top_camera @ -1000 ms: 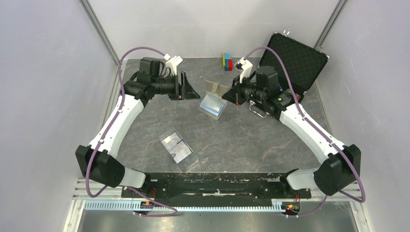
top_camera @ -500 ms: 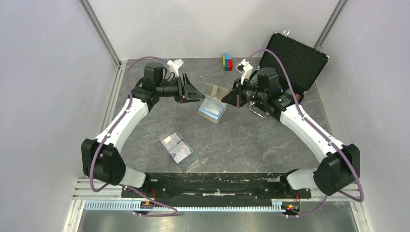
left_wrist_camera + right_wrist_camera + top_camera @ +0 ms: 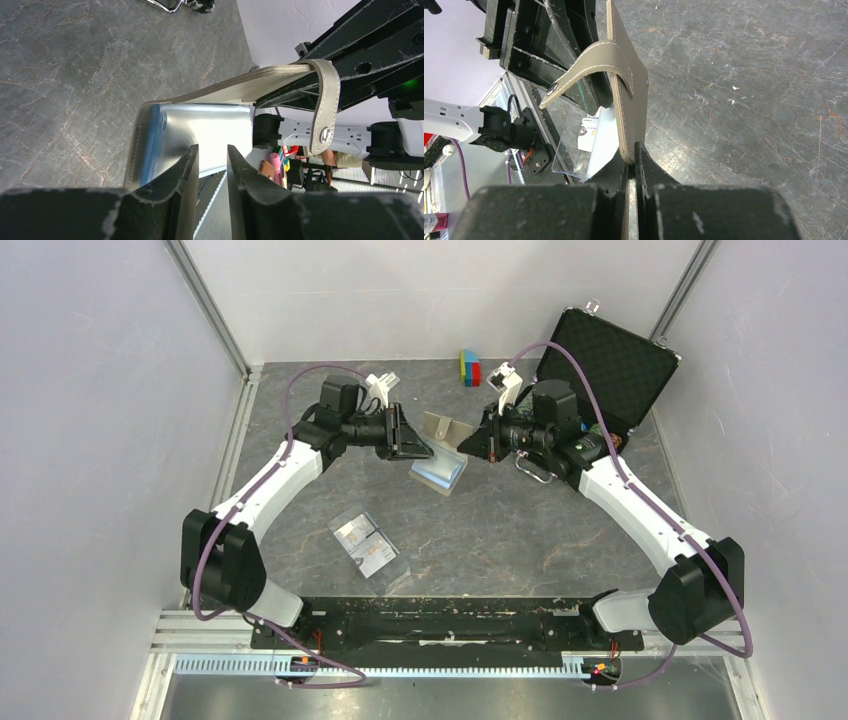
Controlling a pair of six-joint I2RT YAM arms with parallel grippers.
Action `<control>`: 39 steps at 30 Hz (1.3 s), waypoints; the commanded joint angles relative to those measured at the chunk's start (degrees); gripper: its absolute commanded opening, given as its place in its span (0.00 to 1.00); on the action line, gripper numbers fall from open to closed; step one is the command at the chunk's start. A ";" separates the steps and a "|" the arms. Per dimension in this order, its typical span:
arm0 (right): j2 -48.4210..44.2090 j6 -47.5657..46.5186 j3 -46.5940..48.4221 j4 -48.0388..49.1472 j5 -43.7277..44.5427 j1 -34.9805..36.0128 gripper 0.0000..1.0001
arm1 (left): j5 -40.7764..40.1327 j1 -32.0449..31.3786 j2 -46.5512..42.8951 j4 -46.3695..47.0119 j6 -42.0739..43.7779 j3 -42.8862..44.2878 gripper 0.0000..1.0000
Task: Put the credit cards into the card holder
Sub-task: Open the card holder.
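Holding the card holder (image 3: 440, 465) mid-bench (image 3: 520, 530), toward the back, well apart from walls. Right end effector (image 3: 470, 445) is clenching the taupe flap, upright, snap tab arching toward the left arm. Blue-lined flap is sloping benchward. Left end effector (image 3: 425, 448) fingers are narrowly apart at it; cannot tell if gripping. Credit cards (image 3: 363, 545) are lying in the clear case (image 3: 397, 568) near front, bare bench between.
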 commanded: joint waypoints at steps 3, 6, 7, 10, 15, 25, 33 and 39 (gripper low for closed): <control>-0.83 0.45 -0.12 3.11 -0.77 0.06 0.00 | -4.06 -0.36 -1.20 -2.00 2.92 1.10 0.47; -0.87 0.45 -0.25 3.04 -0.77 0.09 0.00 | -7.20 -0.39 -1.36 -5.44 5.66 1.92 0.50; -0.98 0.38 -0.31 3.09 -0.77 0.06 0.00 | -7.67 -0.40 -1.27 -5.74 5.98 1.92 0.51; -0.98 0.39 -0.69 3.04 -0.88 0.05 0.00 | -7.95 -0.61 -0.72 -6.34 6.74 2.02 0.51; -1.11 0.40 -0.99 3.13 -0.86 0.08 0.00 | -8.92 -1.88 -0.09 -7.73 7.85 2.71 0.50; -1.51 0.36 -1.44 3.13 -0.94 0.05 0.00 | -14.26 -3.01 -0.27 -9.30 9.27 2.90 0.52; -1.71 0.35 -1.97 3.18 -1.12 0.10 0.00 | -16.90 -3.79 -0.67 -10.45 9.56 3.15 0.52; -1.82 0.26 -2.27 3.20 -1.13 0.03 0.00 | -13.77 -4.78 -0.45 -8.40 9.03 3.33 0.43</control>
